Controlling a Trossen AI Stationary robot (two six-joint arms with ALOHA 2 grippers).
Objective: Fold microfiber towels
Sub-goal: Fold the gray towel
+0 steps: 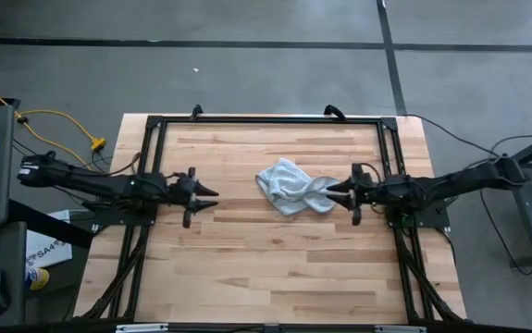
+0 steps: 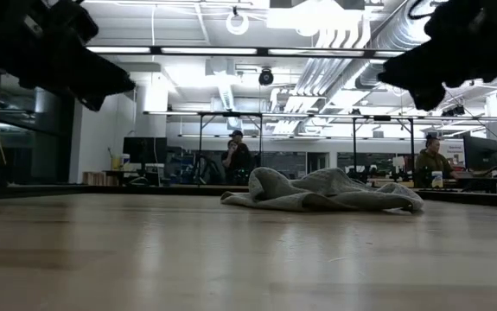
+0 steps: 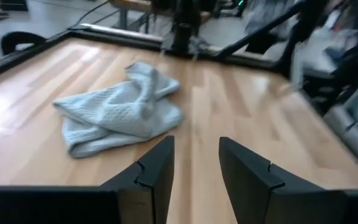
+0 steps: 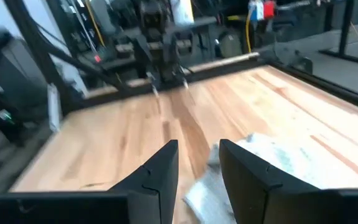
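Two dark fingers [image 3: 157, 177] of the left pincer [image 1: 212, 197] sit closest to us in the left wrist view. We see a gap between them with nothing in it, so this pincer is partly open. It hangs over bare wood on the left side of the surface [image 1: 247, 268], well apart from the towel.

We see the microfiber towel [image 1: 289, 186] lying in a crumpled heap a little right of the middle of the surface. It is not flat and not folded. Its long way runs across the surface from left to right, and a broad, rounded lobe of cloth lies toward the right pincer [image 1: 332, 191].

We see the right pincer well above that lobe. Its fingers [image 4: 160, 180] also stand a little apart and hold nothing. From above, its tips look very close to the cloth, but they do not touch it.

From the low view, both pincers are only dark shapes cut off at the top corners. The towel's underside and inner folds are hidden from us. Far behind the surface we can make out a person [image 2: 233, 157] standing and another person [image 2: 431, 162] sitting, both small and hard to see
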